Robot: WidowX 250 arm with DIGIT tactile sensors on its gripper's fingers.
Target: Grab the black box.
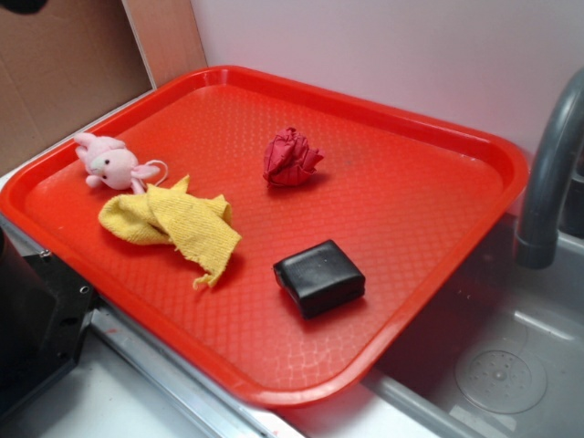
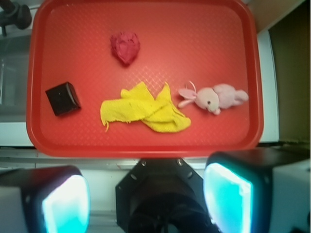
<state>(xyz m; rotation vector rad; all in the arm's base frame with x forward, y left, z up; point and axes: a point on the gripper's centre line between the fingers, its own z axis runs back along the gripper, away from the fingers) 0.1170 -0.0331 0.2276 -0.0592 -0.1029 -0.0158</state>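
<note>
While the fingers (image 2: 146, 199) hang spread wide, holding nothing, the red tray (image 2: 146, 141) beyond them carries four things: the black box (image 2: 62, 98) far off toward the left finger, a yellow cloth (image 2: 143, 110) straight ahead, a pink bunny (image 2: 216, 98) rightward, a red paper ball (image 2: 125, 47) farthest.

Kitchen-style mock-up: steel sink (image 1: 511, 365) with drain at right, grey faucet (image 1: 552, 173) over it, red serving tray (image 1: 438, 301) laid across the basin edge. Cardboard panel (image 1: 55, 82) at far left suggests a test rig, not a real home.
</note>
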